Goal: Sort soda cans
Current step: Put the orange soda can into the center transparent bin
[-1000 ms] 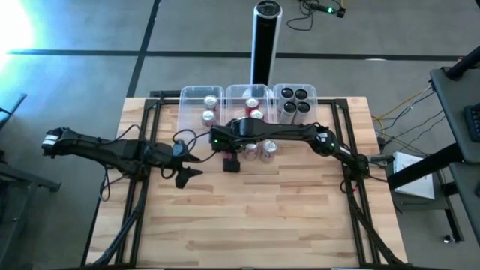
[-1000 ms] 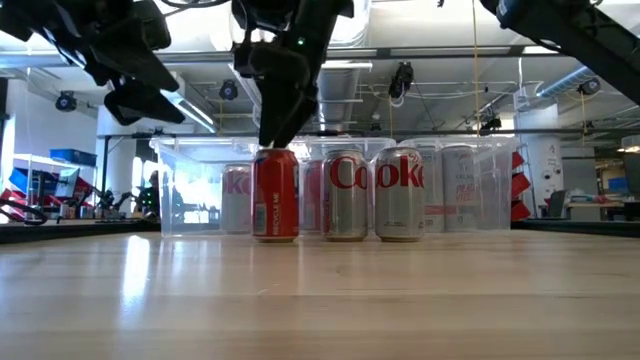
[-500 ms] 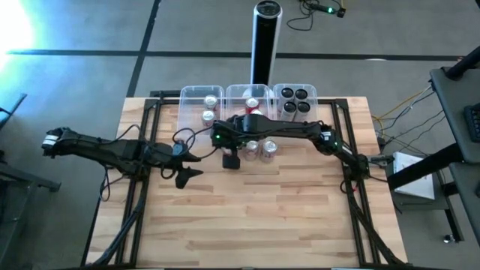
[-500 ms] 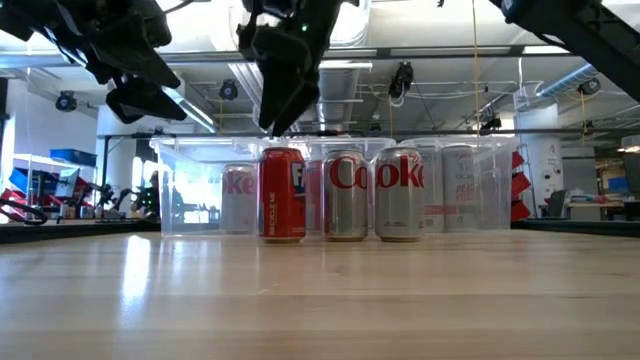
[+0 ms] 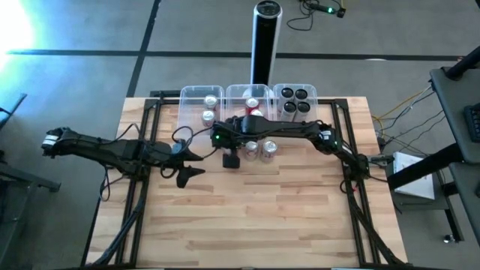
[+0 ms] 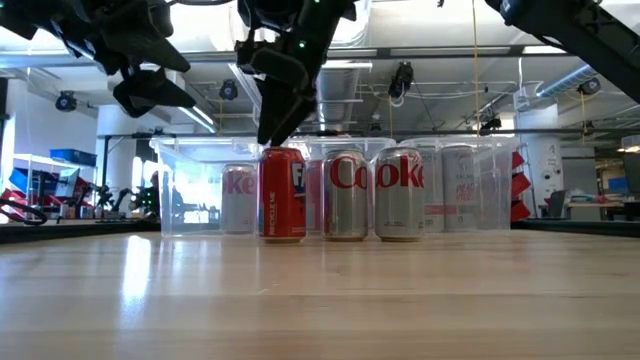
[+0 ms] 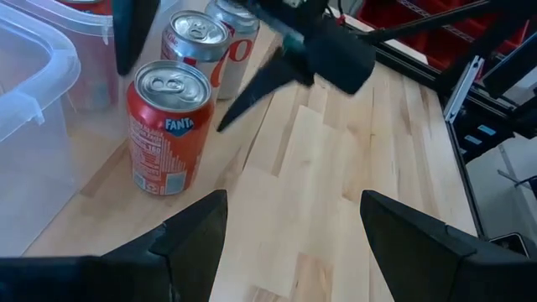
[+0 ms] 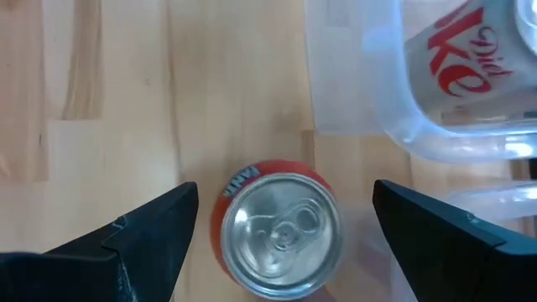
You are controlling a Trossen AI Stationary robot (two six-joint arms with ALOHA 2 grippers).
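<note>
Left gripper (image 5: 185, 163) hovers above bare table (image 5: 262, 217) at the left-centre, clear of every can; its fingers (image 7: 193, 235) stand wide apart and hold nothing. In its wrist view the red Fanta can (image 7: 166, 127) stands upright on the wood ahead of it, beside the wall of a clear tub (image 7: 33, 75).

Right gripper (image 6: 275, 125) is positioned directly over that red Fanta can (image 6: 282, 193), just above its silver top. Its fingers (image 8: 147, 231) are spread wide, one on each side of the can (image 8: 277, 225) as seen from the wrist camera, and touch nothing. The can stands free on the table.

To the right of the red can, two silver Diet Coke cans (image 6: 373, 194) stand upright in a row, close beside one another, in front of the tubs.

Behind this row, three clear tubs (image 5: 247, 101) sit side by side at the table's far edge. The left tub (image 5: 201, 105) and middle tub (image 5: 241, 91) each hold cans with silver tops; the right tub (image 5: 311, 91) holds four silver cans with dark tops (image 5: 295, 100) packed together.
</note>
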